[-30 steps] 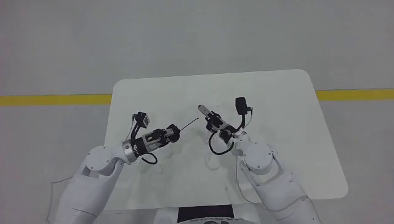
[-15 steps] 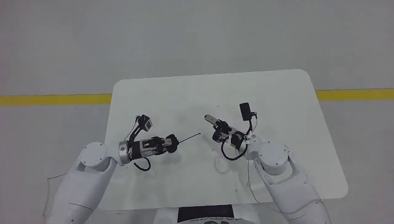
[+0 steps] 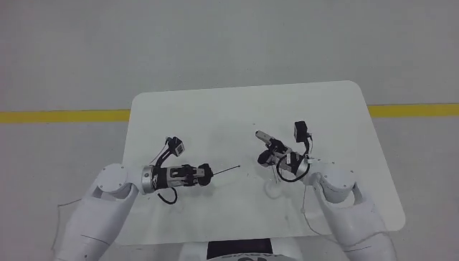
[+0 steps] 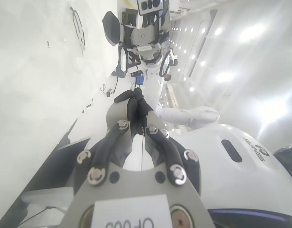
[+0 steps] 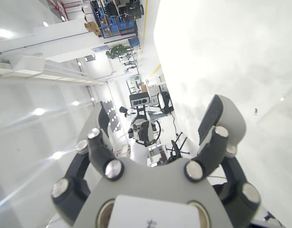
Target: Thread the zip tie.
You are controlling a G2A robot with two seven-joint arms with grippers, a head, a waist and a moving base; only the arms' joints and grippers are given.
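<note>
White desk (image 3: 344, 117): L jaws clamp zip tie (image 3: 226, 170), 9 o'clock of ctr, tip aimed 2 o'clock. R jaws wide apart, empty. Judged: no loop formed; threading outstanding.

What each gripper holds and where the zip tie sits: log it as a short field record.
left gripper: shut on the zip tie
zip tie: thin, black, straight; free end points toward the right gripper, apart from it
right gripper: open, empty
table: white, rounded corners
threading: no loop visible
</note>
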